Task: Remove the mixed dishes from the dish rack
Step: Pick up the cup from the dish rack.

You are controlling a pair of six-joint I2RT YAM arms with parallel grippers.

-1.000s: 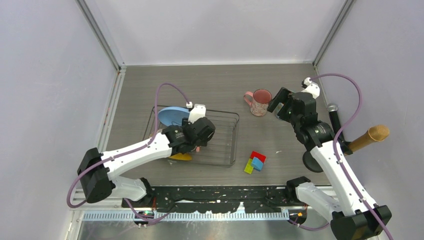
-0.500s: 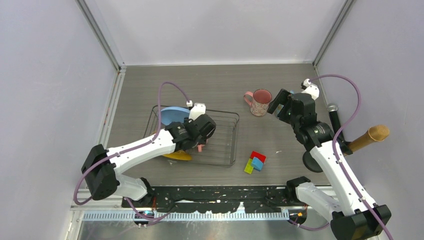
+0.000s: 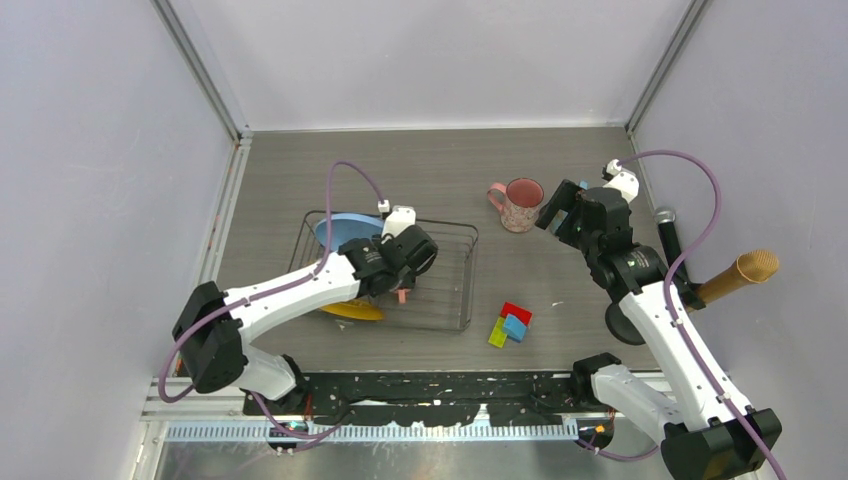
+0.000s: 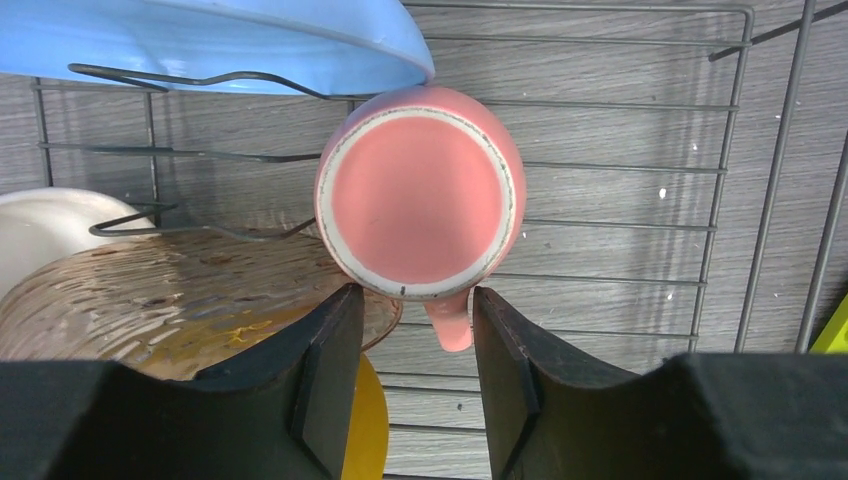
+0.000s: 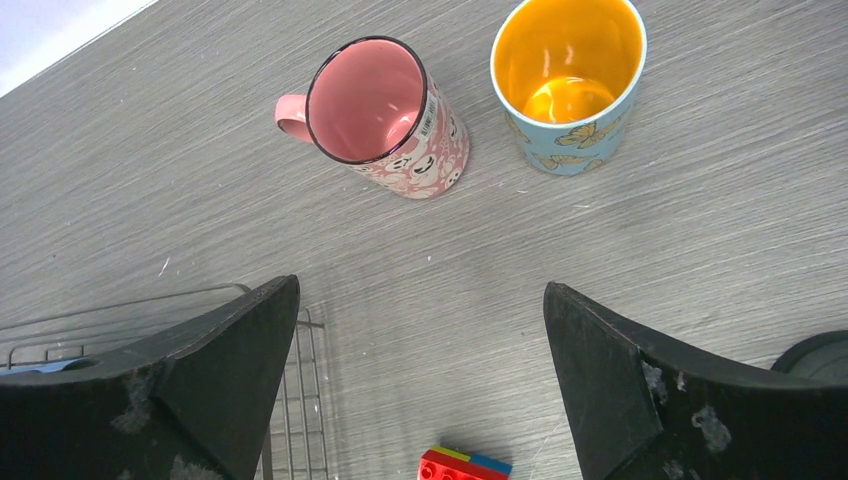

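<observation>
The dish rack [image 3: 455, 262] stands left of centre. In it, the left wrist view shows the light blue plate [image 4: 200, 40], the cream bowl [image 4: 40, 225], the yellow dark-patterned plate [image 4: 180, 300] and the plain salmon mug [image 4: 420, 195], bottom toward the camera. My left gripper [image 4: 415, 293] is open over the rack, its fingers either side of the mug's handle [image 4: 450, 325], not closed on it. My right gripper [image 5: 420, 288] is wide open and empty above the table. Just beyond it stand the speckled pink mug [image 5: 385, 115] and the blue mug with orange inside [image 5: 568, 80].
Red, blue and green blocks [image 3: 511, 325] lie right of the rack's near corner. A brown tube [image 3: 738, 275] and a black round object [image 3: 625, 325] sit at the right edge. Grey walls enclose the table on three sides.
My left gripper has come down a little over the rack, above the salmon mug. The right gripper has barely moved.
</observation>
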